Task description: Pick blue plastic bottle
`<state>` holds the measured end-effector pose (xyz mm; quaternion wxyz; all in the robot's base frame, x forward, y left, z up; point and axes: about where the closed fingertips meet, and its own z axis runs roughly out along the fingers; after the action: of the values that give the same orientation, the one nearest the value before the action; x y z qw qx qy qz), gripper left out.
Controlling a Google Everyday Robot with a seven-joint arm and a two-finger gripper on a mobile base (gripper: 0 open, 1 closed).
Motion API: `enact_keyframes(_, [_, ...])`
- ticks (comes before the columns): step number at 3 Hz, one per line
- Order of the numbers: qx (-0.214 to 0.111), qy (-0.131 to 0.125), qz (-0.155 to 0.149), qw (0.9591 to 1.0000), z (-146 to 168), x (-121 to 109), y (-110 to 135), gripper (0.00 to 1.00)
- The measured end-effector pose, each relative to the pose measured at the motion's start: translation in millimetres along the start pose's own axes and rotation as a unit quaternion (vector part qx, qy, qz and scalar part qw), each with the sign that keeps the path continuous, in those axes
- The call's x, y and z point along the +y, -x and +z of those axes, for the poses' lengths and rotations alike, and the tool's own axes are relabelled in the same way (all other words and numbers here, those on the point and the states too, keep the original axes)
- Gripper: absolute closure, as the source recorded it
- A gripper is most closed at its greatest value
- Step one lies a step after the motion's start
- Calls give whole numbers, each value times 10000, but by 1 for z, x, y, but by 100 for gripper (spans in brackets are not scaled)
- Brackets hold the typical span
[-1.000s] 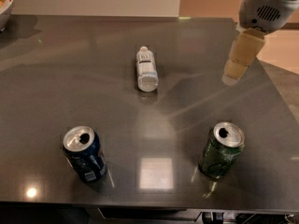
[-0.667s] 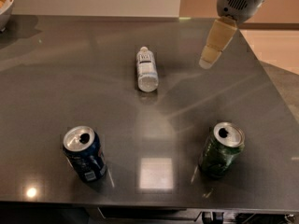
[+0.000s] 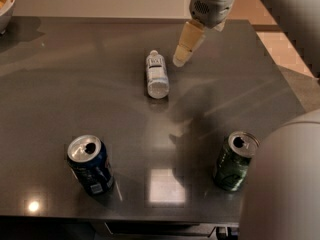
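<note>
The blue plastic bottle (image 3: 156, 74) lies on its side near the middle of the dark grey table (image 3: 60, 89), its white cap pointing to the far edge. It is pale and clear with a light label bearing a dark patch. My gripper (image 3: 182, 54) hangs from the top of the view, just right of the bottle's cap end and slightly above the table. It is apart from the bottle and holds nothing that I can see.
A dark blue soda can (image 3: 90, 164) stands upright at the front left. A green soda can (image 3: 235, 160) stands at the front right. A white bowl (image 3: 5, 6) sits at the far left corner. A grey part of my arm (image 3: 285, 184) fills the lower right.
My gripper has moved left across the far side of the table, from the right edge to just beside the bottle. The bottle and cans have not moved.
</note>
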<state>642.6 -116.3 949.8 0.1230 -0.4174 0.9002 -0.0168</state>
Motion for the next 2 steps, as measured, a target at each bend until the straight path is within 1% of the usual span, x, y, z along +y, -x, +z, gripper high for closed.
enact_keyframes(1, [136,51,578,9982,25,8,24,0])
enact_keyframes(2, [282,13,1172,9927,46,14,41,0])
